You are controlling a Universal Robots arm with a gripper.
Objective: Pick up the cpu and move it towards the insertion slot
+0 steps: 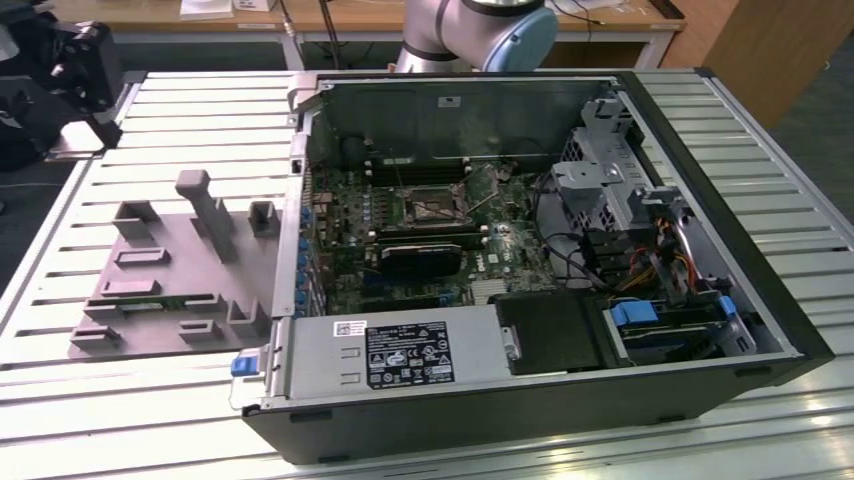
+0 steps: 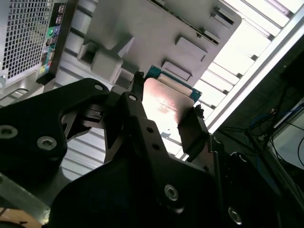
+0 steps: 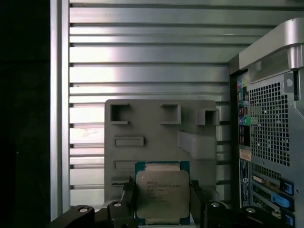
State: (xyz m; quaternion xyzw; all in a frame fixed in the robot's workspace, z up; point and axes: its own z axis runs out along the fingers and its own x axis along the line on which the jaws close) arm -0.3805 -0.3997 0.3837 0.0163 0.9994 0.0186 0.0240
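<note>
We found the small, flat, square cpu (image 3: pixel 162 197) (image 2: pixel 166 107), shiny silver metal on top with a thin green-blue rim, held in the black two-fingered pincer (image 3: pixel 162 204) (image 2: pixel 168 95). In both wrist views the black fingers (image 3: pixel 197 202) (image 2: pixel 190 133) pressed against two opposite edges of the chip, one on each side. The opening was no wider than the chip itself.

Behind the cpu lay a flat grey plastic fixture plate (image 3: pixel 156 128) (image 2: pixel 156 28) (image 1: pixel 174 270) with raised blocks and shallow pockets. The chip was clear of the plate and outside the case; it was held well above the table.

The insertion slot (image 1: pixel 434 207), a square dark socket in a thin silver frame, sat on the green motherboard (image 1: pixel 347 230) inside an open black computer case (image 1: pixel 534 400) (image 3: pixel 270 118). It lay just on the far side of a black rectangular fan block (image 1: pixel 420 258).

The case rested on a slatted aluminium table (image 1: pixel 160 110) (image 3: pixel 142 47). The grey plate lay just beside it on the exterior view's left. In the first wrist view the perforated rear panel of the case stood beside the plate.

At the far edge of the table stood the grey robot arm (image 1: pixel 474 30) with a pale blue joint cap. Beyond it were wooden benches (image 1: pixel 334 15).
</note>
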